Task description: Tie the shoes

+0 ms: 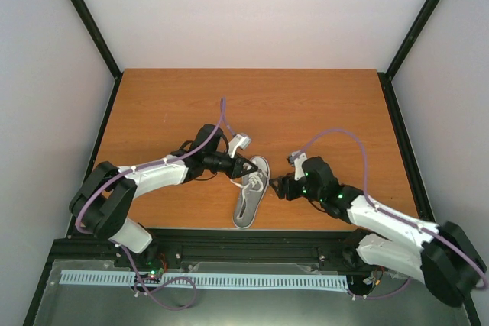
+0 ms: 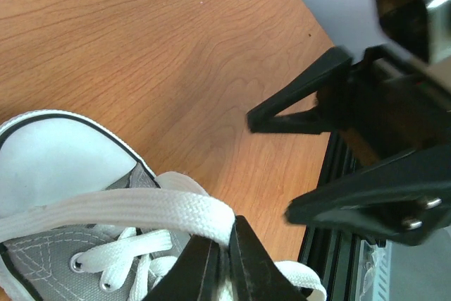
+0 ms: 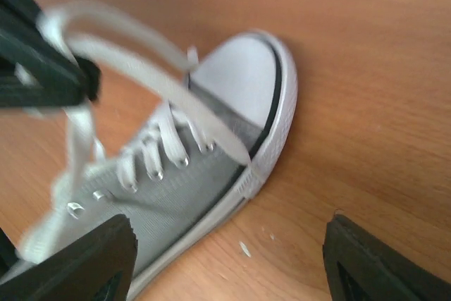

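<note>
One grey sneaker with a white toe cap lies on the table, toe pointing away from the arm bases. My left gripper is shut on a loop of its white lace and holds it raised over the eyelets. In the right wrist view that lace stretches up from the shoe to the left gripper, and a loose end drapes toward the sole. My right gripper stands open beside the shoe's right side with nothing between its fingers. The right gripper also shows open in the left wrist view.
The wooden table stretches behind and to both sides of the shoe. A black rail runs along the table's near edge, close to the heel. Pale walls enclose the back and sides.
</note>
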Tool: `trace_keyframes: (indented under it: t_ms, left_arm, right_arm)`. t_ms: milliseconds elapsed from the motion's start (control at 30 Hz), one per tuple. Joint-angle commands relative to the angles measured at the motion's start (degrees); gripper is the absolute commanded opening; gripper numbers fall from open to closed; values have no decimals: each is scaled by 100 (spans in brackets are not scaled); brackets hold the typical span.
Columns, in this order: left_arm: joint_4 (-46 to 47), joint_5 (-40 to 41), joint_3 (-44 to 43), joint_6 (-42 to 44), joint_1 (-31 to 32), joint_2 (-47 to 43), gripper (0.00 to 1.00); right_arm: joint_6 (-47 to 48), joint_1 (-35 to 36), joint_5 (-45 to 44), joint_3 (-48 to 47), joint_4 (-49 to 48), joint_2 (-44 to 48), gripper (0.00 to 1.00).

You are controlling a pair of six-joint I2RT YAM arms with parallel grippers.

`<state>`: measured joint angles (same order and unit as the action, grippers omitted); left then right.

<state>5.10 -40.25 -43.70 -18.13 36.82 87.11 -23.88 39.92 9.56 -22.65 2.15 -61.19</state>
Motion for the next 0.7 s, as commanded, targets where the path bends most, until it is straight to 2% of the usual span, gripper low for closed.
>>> trace_keyframes:
  t_ms: [0,133,333,533,667]
  left_arm:
    - [53,-96,-212,152,35,10,7]
    - [45,-165,-224,161,36,28,7]
    - [-13,-247,-241,207,45,-19,7]
    - [-83,-243,-256,245,54,-57,7]
    - [-80,-236,-254,242,52,-77,6]
  right_arm:
    - [266,16,-436,-117,372,924,78]
    - [609,-1,271,-202,-464,1176,87]
    - [956,-259,1620,-531,-1994,184,90]
    - [1147,-274,2491,-1077,-2634,-963,90]
    - [1233,-274,2896,-1341,-2586,-1464,88]
